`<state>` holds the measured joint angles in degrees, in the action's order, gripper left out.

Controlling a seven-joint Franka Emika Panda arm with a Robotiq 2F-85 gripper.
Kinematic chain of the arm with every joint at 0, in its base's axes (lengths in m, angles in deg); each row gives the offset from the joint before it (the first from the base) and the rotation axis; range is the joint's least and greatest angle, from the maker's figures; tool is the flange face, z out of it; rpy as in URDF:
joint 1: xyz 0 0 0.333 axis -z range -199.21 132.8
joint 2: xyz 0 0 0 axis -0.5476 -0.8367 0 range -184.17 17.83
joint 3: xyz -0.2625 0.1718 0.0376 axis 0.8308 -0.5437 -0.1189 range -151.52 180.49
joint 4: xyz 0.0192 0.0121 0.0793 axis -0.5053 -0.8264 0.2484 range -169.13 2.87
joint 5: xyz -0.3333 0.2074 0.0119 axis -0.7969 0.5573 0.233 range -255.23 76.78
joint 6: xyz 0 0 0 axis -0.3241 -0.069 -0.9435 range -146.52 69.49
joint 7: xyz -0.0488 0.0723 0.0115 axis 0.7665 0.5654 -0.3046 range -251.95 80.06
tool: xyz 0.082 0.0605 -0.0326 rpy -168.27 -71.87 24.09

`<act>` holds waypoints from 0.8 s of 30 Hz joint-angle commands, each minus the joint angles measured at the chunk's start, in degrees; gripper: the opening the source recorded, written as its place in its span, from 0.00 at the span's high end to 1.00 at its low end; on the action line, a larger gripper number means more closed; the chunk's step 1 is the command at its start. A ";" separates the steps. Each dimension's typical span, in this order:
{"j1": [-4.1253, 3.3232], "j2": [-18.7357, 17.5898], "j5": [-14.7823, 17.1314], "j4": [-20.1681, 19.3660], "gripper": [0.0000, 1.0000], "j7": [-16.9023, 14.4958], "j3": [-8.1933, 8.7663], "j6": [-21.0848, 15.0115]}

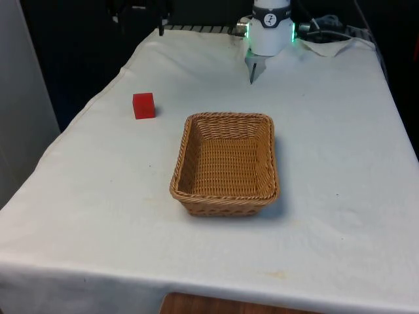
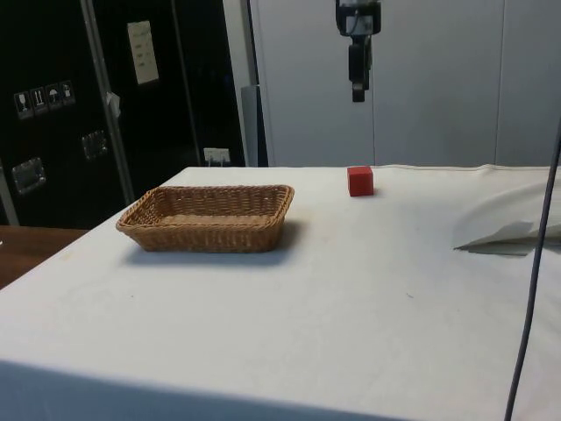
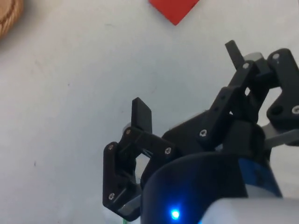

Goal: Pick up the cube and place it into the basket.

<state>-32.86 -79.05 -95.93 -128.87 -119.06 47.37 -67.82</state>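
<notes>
A red cube (image 1: 144,105) sits on the white cloth at the front view's left, apart from the woven basket (image 1: 224,199) in the middle of the table. In the side view the cube (image 2: 360,181) lies beyond the empty basket (image 2: 206,234). My gripper (image 1: 141,23) hangs high above the table's far end, well above the cube (image 3: 174,9) and off to one side of it. In the side view the gripper (image 2: 358,85) points straight down. Its fingers (image 3: 141,114) stand apart in the wrist view, so the gripper (image 3: 187,83) is open with nothing between them. A bit of the basket's rim (image 3: 6,15) shows there too.
A crumpled white cloth (image 1: 332,43) lies at the far end on the front view's right, and in the side view that cloth (image 2: 508,228) bulges up. A grey cable (image 2: 533,263) hangs in the side view's foreground. The table's edge runs close to the cube.
</notes>
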 commanded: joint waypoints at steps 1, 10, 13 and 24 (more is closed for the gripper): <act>0.00 -0.80 1.20 0.06 0.00 -1.49 0.40 -0.97; 0.00 -4.81 5.04 0.29 0.00 -5.79 1.72 -4.58; 0.06 -6.13 6.30 0.29 0.00 -6.99 1.83 -5.90; 0.11 -11.06 12.72 0.00 0.00 -12.32 1.72 -9.57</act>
<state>-32.86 -90.22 -84.47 -128.46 -130.40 49.49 -76.64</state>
